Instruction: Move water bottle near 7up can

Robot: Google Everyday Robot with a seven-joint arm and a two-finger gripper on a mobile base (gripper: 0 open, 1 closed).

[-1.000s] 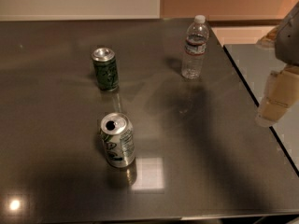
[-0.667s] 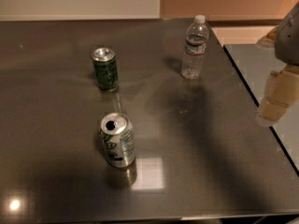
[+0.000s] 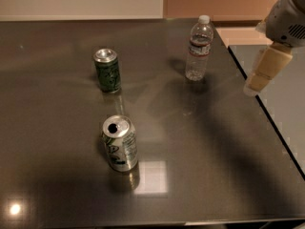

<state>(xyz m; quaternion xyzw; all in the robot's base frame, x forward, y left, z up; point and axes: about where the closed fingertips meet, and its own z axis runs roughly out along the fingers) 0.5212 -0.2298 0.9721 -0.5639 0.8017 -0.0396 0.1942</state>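
Observation:
The water bottle [image 3: 198, 48], clear with a white cap and a red-and-white label band, stands upright at the back right of the dark table [image 3: 200, 147]. The 7up can [image 3: 119, 142], pale silver-white with green markings and an open top, stands upright at the front left-centre, far from the bottle. My gripper [image 3: 253, 86] hangs from the arm at the right edge of the view, above the table's right edge. It is to the right of the bottle, apart from it and holding nothing.
A dark green can with a silver top [image 3: 107, 70] stands upright at the back left, left of the bottle and behind the 7up can. A second dark surface [image 3: 286, 104] adjoins the table on the right. A wall runs behind.
My gripper has moved left and up in the view, closer to the water bottle. The bottle and both cans have not moved.

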